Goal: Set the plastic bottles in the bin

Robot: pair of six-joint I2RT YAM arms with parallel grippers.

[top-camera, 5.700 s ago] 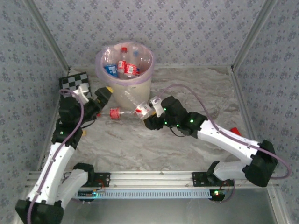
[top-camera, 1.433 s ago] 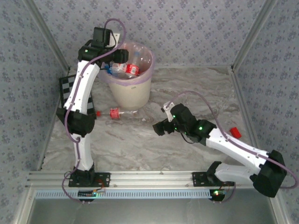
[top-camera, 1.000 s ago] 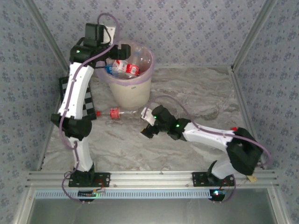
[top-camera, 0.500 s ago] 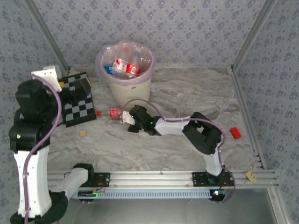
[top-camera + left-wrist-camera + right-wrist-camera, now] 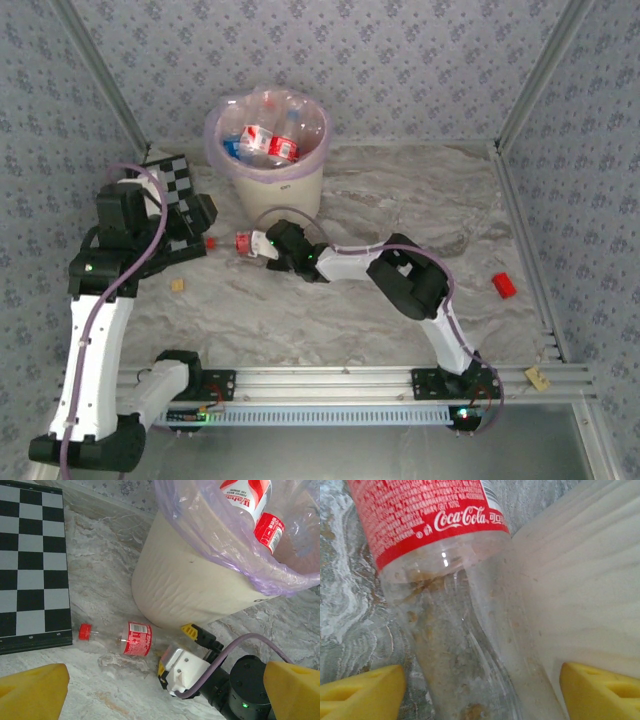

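The bin [image 5: 212,140] stands at the back of the table with several plastic bottles [image 5: 262,140] inside. One of them, red-labelled [image 5: 247,497], leans at the rim above the bin's cream wall [image 5: 190,580]. One more bottle [image 5: 243,241], with a red label and red cap, lies on the table at the bin's foot. My right gripper [image 5: 268,246] is open, its yellow fingers [image 5: 365,690] on either side of that bottle's clear body [image 5: 455,630], next to the bin wall [image 5: 585,590]. My left gripper [image 5: 200,215] hangs open and empty left of that bottle [image 5: 135,638].
A black-and-white checkerboard [image 5: 170,180] lies at the left, partly under my left arm. A red block [image 5: 503,285] sits at the right. A small tan scrap [image 5: 177,285] lies near the left arm, another [image 5: 537,377] on the front rail. Walls close in behind and at both sides.
My left arm swung from above the bin down to the left by the checkerboard. My right gripper slid left to the lying bottle and its jaws narrowed around it.
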